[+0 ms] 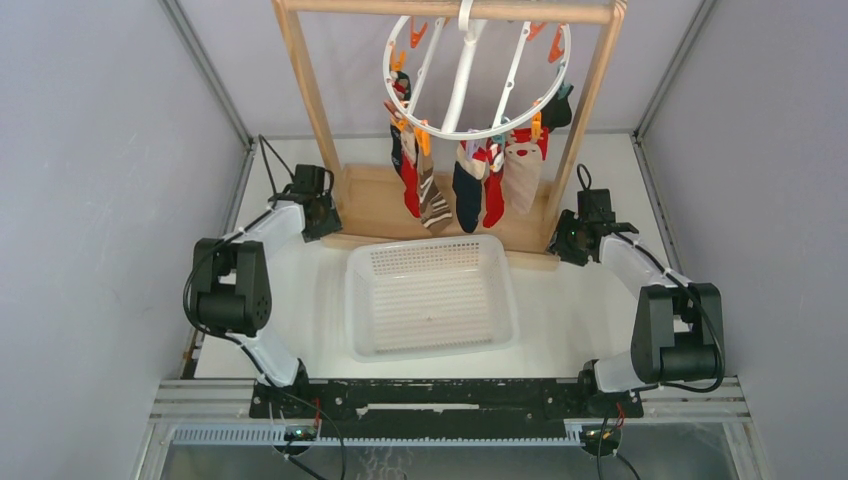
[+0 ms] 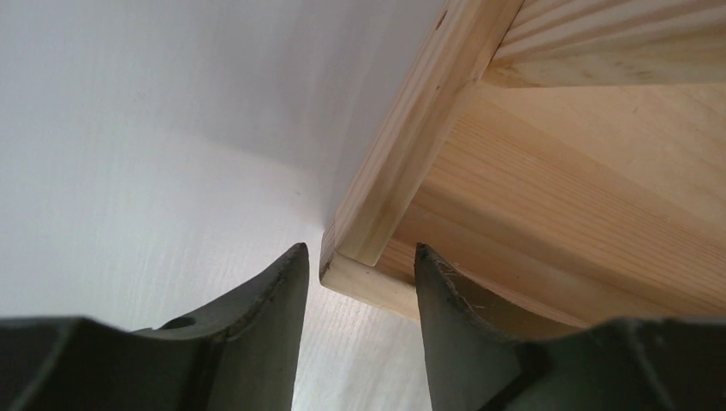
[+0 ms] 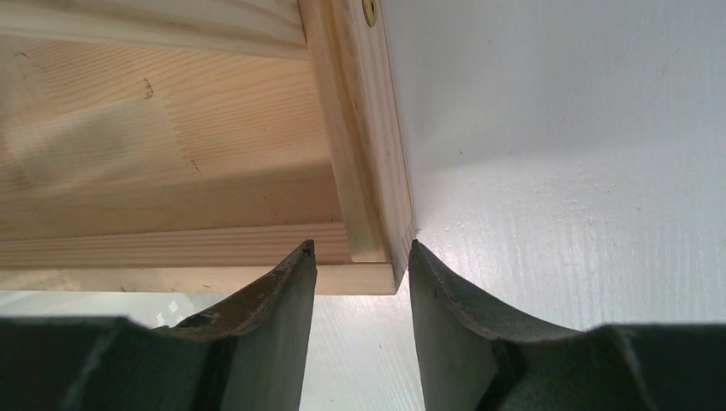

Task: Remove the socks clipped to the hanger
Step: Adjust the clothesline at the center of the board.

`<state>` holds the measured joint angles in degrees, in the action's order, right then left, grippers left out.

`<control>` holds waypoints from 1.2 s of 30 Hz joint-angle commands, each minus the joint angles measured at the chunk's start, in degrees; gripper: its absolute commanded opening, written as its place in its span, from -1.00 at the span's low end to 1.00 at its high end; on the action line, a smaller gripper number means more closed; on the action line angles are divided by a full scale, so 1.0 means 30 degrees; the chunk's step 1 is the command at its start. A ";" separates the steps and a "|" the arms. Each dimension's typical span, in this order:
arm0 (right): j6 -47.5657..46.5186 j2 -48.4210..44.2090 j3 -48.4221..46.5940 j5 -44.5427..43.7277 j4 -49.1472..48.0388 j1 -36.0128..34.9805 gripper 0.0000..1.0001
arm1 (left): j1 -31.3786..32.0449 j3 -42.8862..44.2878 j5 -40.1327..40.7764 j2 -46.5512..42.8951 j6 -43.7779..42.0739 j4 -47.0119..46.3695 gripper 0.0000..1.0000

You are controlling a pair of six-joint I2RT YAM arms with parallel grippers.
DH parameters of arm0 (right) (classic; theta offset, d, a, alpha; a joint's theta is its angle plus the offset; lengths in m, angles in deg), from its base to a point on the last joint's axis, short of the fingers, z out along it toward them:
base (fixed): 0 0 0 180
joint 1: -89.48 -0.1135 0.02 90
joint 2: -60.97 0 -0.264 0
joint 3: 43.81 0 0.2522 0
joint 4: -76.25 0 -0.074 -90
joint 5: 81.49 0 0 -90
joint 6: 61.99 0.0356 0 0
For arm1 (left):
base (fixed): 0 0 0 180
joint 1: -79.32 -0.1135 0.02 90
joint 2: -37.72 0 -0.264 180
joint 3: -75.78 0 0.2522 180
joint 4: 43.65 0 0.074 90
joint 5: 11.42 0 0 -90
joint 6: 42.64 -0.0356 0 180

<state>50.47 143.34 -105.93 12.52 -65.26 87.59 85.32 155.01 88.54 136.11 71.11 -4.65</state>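
Observation:
The hanger (image 1: pixel 470 134), a white ring with spokes and coloured clips, hangs from the top bar of a wooden rack. Several socks are clipped to its near rim: a red one (image 1: pixel 411 190), a striped one (image 1: pixel 433 203), a navy one (image 1: pixel 467 195), another red one (image 1: pixel 494 197) and a cream one (image 1: pixel 522 176). Far below them, my left gripper (image 1: pixel 322 215) (image 2: pixel 360 250) stands open at the rack base's left front corner. My right gripper (image 1: pixel 565 240) (image 3: pixel 361 244) is open at the right front corner. Neither holds a sock.
The wooden rack (image 1: pixel 308 95) stands on a flat wooden base (image 2: pixel 548 171) (image 3: pixel 171 145) at the back of the white table. A white perforated basket (image 1: pixel 356 300) sits in the middle, between the arms and below the socks. Grey walls close in both sides.

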 commanded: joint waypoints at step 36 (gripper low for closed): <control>-0.0330 -0.0254 0.0123 0.0362 -0.0379 0.1297 0.05 | 0.2427 -0.4078 0.0460 -0.3586 0.0336 -0.0600 -0.36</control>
<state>50.36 142.75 -105.56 13.14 -64.89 91.00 90.13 144.89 92.45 128.11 70.91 -9.02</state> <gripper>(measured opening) 0.521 0.322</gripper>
